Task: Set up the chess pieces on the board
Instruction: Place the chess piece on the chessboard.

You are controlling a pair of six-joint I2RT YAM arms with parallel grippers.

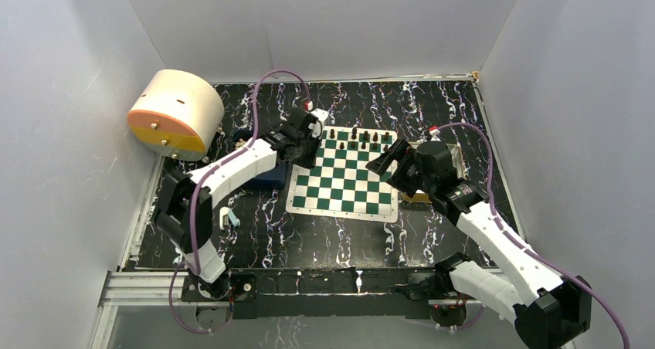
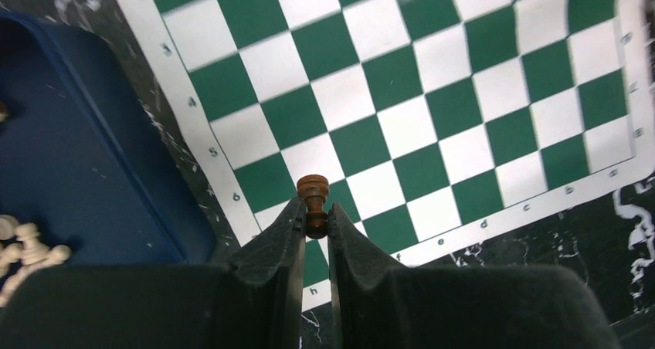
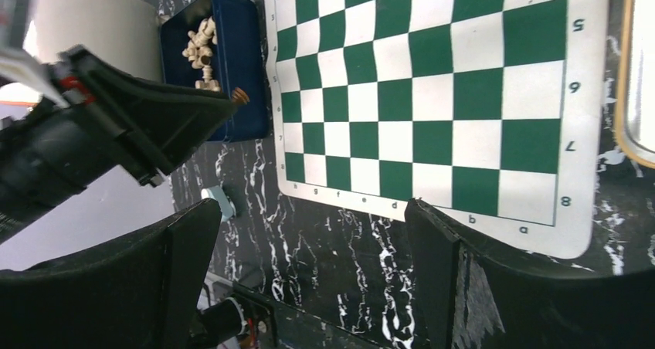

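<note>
Noted the left gripper with jaws clamped on one dark brown chess piece, its wide base standing just clear of the fingertips. The board lay below and ahead of these jaws, and the held piece hung over squares near the lettered border. A blue tray sat to the jaws' left, with pale pieces inside.

The right gripper had its jaws wide apart with nothing between them, and the board's edge lay beyond. A gold tin tray sat off to their right. More dark chess pieces stood along the board's far edge.
</note>
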